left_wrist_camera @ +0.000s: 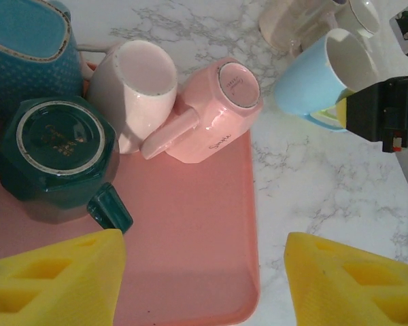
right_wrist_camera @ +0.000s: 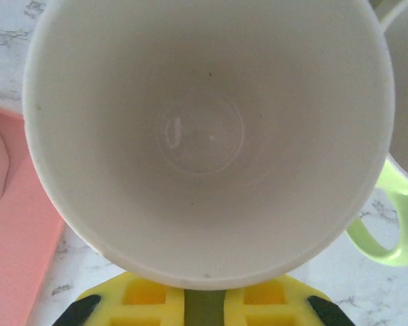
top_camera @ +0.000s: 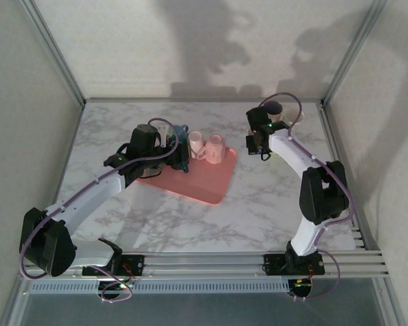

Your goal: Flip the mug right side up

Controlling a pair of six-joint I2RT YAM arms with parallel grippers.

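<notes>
In the right wrist view a mug with a white inside faces up at me, mouth open. My right gripper is shut at its near rim, a thin green strip pinched between the yellow pads. The left wrist view shows it as a light blue mug on the marble beside the pink tray, with the right gripper against it. My left gripper hangs open above the mugs on the tray, holding nothing.
On the tray, a dark green mug stands upside down and a teal mug sits behind it. A pale mug stands upside down and a pink mug is tipped base-out. A green-handled mug stands close right.
</notes>
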